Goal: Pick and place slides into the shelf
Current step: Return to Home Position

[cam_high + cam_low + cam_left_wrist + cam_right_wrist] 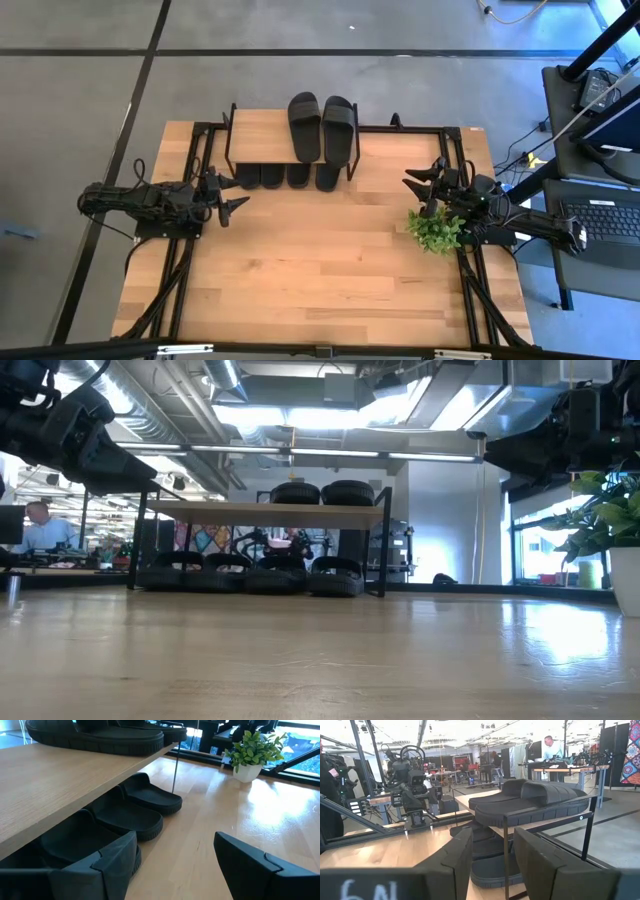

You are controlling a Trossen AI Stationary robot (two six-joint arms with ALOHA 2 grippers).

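The shelf (262, 136) stands at the table's far edge. Two black slides (305, 125) (338, 128) lie side by side on the right part of its light plank top (60, 775). Several more slides (298, 176) (125, 817) rest soles down on the table under the plank, their ends sticking out toward the near side. My left gripper (229, 194) (172, 870) hovers open near the shelf's left near corner, with nothing in it. My right gripper (428, 184) (495, 865) hovers open to the right of the shelf, level, pointing at it, with nothing between its fingers.
A small potted plant (435, 232) (252, 750) stands on the table just near-side of my right gripper. The shelf's thin black legs (505, 850) stand at its corners. Black frame rails (190, 290) run along the table's left and right sides. The table's middle and near part is bare wood (320, 280).
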